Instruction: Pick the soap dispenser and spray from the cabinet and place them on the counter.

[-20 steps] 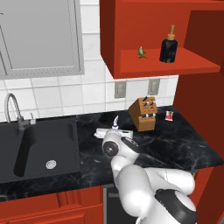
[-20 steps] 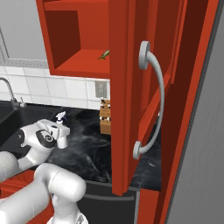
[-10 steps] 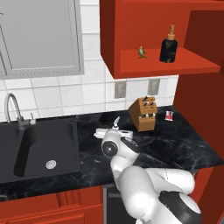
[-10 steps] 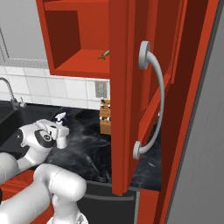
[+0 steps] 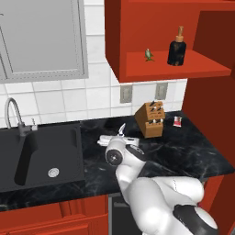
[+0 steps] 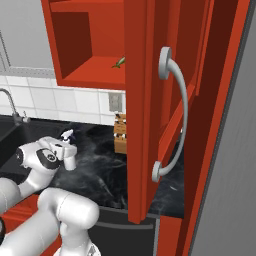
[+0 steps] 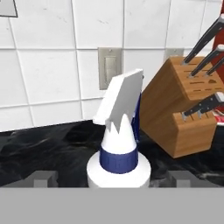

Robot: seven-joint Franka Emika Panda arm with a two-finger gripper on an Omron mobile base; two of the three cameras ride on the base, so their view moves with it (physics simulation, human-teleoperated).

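**Pincer spread at the spray; one bottle down, one to go**

Our two-finger gripper (image 7: 112, 183) stands spread, a tip on either side of the slim white plastic spray bottle with its pointed nozzle (image 7: 119, 144), pinching nothing. We judge the spray delivered: it stands upright on the black marble-look counter (image 5: 183, 153), left of the wooden knife block (image 5: 150, 119). Further right and above, the squat dark soap dispenser with a tan pump (image 5: 177, 47) waits on the shelf of the glossy red wall cabinet (image 5: 151, 69). Fetching it is what remains.
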